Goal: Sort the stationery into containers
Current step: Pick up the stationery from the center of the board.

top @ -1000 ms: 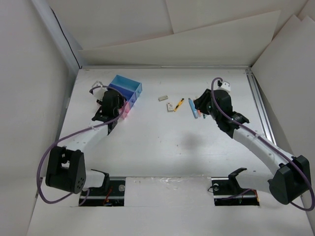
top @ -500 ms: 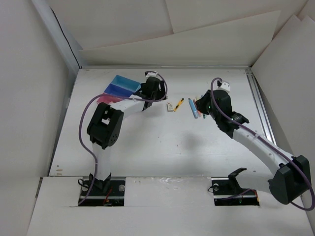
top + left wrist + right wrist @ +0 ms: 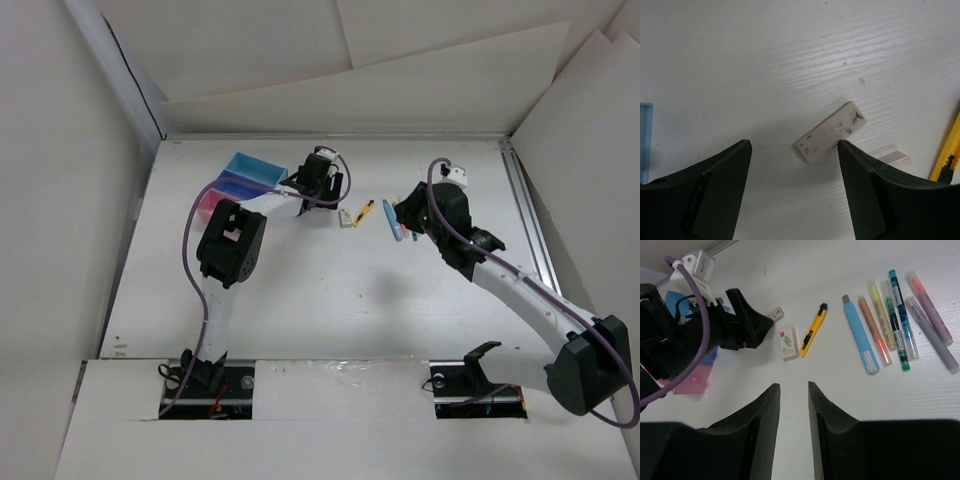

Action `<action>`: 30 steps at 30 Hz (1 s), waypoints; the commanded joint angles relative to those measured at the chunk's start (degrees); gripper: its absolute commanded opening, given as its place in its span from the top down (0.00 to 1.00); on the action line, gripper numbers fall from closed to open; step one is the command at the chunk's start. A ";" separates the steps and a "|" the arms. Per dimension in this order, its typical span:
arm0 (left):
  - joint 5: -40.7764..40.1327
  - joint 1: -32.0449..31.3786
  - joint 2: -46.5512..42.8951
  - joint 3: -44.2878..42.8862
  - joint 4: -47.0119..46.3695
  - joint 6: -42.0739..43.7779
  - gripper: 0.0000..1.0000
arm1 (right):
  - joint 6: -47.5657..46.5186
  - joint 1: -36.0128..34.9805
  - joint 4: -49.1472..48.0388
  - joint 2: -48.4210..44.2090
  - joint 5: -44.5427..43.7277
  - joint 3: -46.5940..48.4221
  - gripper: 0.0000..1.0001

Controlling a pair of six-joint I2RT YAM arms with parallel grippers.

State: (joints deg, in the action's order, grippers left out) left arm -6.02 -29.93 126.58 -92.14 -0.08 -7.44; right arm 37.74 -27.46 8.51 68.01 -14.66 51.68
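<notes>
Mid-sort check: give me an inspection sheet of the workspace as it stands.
Surface: white table, a few dark specks.
Job's things: three joined bins far left; eraser flat on the table, untouched; boxed eraser, cutter, blue pen and pens lying loose.
Clutter: nothing seen.
Grippers: left gripper open, framing the eraser; right gripper open, empty.
Cables: purple cable on each arm, off the items.
Surroundings: white boards wall the table.

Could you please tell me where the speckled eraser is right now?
In the left wrist view, the speckled eraser lies on the table beneath the open left pincer, with a second eraser and the yellow cutter just beyond it.
</notes>
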 commanded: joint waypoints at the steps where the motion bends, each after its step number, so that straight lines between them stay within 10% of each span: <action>1: 1.97 0.05 1.03 -2.52 1.31 4.71 0.34 | -0.38 -0.49 -2.36 0.20 -0.90 1.84 0.65; 13: 7.69 0.05 4.89 -5.59 2.27 7.09 0.54 | -0.38 -0.49 -2.36 0.20 -0.37 1.84 0.65; 18: 7.69 0.05 3.68 -3.68 1.14 4.64 0.92 | -0.38 -0.49 -2.36 -0.33 -0.37 1.84 0.64; 30: 0.87 5.75 -30.14 24.52 -14.41 -20.75 0.96 | -0.38 -0.49 -2.36 -0.33 -0.37 1.84 0.64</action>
State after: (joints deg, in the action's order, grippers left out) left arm 0.89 -27.59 107.28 -71.72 -7.57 -19.42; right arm 37.74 -27.46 8.54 68.07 -14.61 51.68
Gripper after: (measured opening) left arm 0.165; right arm 0.362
